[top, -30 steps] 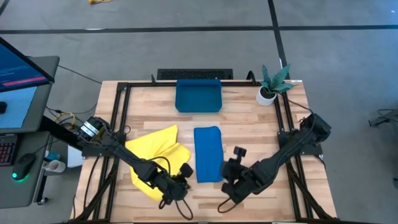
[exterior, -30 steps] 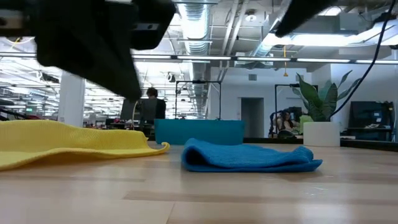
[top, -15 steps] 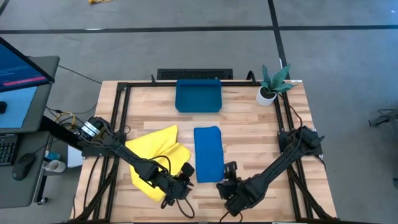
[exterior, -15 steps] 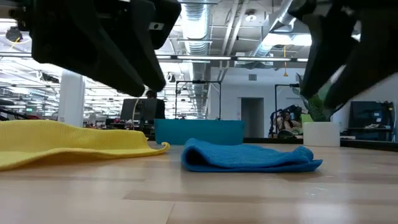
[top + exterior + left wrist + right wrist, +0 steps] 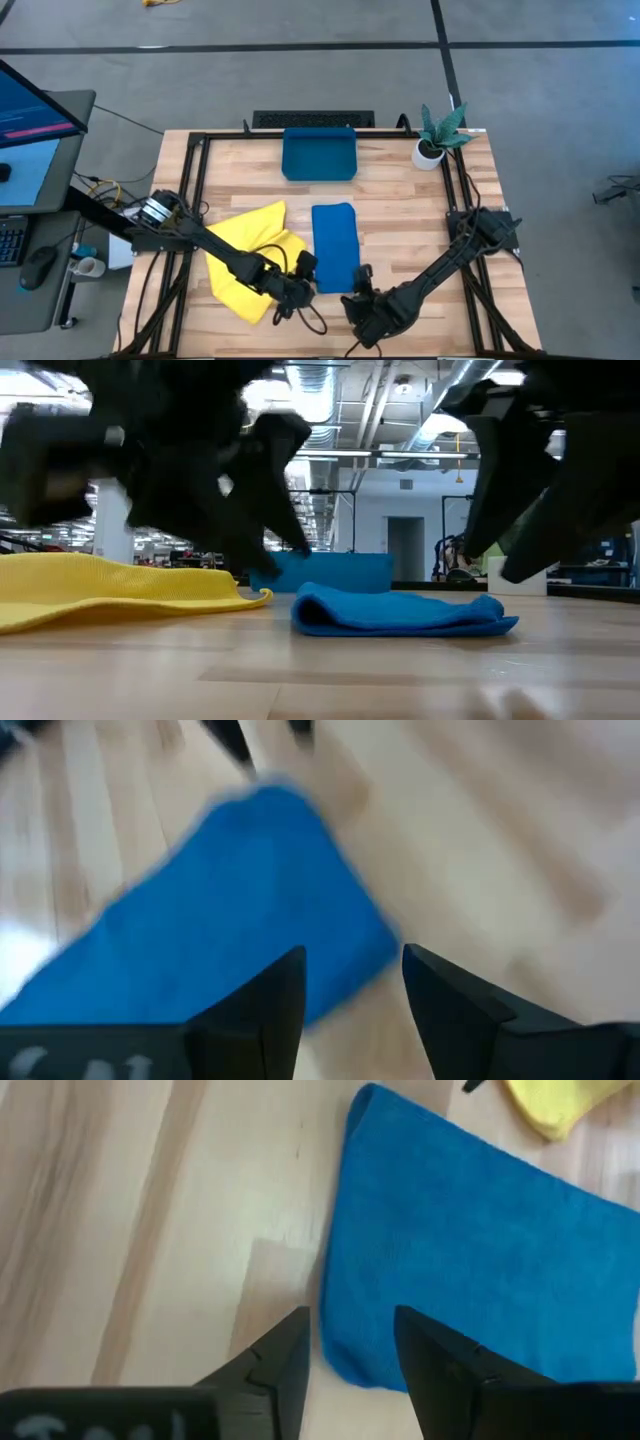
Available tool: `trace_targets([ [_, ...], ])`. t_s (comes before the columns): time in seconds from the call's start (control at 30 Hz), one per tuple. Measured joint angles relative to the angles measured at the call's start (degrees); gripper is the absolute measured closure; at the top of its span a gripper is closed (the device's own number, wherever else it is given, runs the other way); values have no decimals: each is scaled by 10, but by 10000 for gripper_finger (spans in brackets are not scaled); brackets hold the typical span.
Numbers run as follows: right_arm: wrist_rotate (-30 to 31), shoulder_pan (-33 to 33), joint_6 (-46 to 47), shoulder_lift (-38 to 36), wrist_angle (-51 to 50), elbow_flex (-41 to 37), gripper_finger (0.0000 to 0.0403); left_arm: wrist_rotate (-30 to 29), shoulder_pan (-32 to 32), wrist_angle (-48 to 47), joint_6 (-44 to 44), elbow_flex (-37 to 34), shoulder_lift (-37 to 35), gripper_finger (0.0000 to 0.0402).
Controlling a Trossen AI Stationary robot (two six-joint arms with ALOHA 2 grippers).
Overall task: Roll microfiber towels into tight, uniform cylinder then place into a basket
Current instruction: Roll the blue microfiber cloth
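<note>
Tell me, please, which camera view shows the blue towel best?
The high view: the blue towel shows whole, folded long, between both arms. The low view gives only its near edge; each wrist view shows much of it, but not all, past its fingers.

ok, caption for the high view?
Both end effectors at the near end of the folded blue towel; yellow towel alongside.

In the high view, a folded blue microfiber towel [image 5: 335,247] is laid at the centre of the wooden table [image 5: 400,215], with a crumpled yellow microfiber towel [image 5: 250,252] just left of it. A shallow rectangular teal plastic tray [image 5: 319,154] is placed above both, and a small white potted plant [image 5: 436,137] toward the upper right.
</note>
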Motion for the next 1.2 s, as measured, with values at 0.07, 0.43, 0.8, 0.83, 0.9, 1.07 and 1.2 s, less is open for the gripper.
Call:
trace_targets([
  [0.07, -10, -5, -3, 0, 6, 0, 230, -2, 0, 19, 9, 4, 13, 242],
  [0.43, -53, -22, -8, 0, 15, 0, 229, 45, 17, 37, 12, 3, 41, 244],
  [0.8, -73, -30, -9, 7, 18, 0, 227, 71, 34, 66, 9, 6, 64, 246],
  [0.83, -73, -30, -10, 12, 17, 0, 227, 70, 35, 64, 7, 6, 63, 250],
  [0.9, -82, -29, -18, 23, 16, -1, 226, 67, 34, 63, 5, 6, 63, 267],
  [1.07, -66, -31, -19, 43, 10, 3, 226, 80, 35, 61, -5, 5, 63, 329],
  [1.2, -68, -35, -14, 42, 5, 3, 239, 80, 35, 58, -6, 5, 63, 369],
])
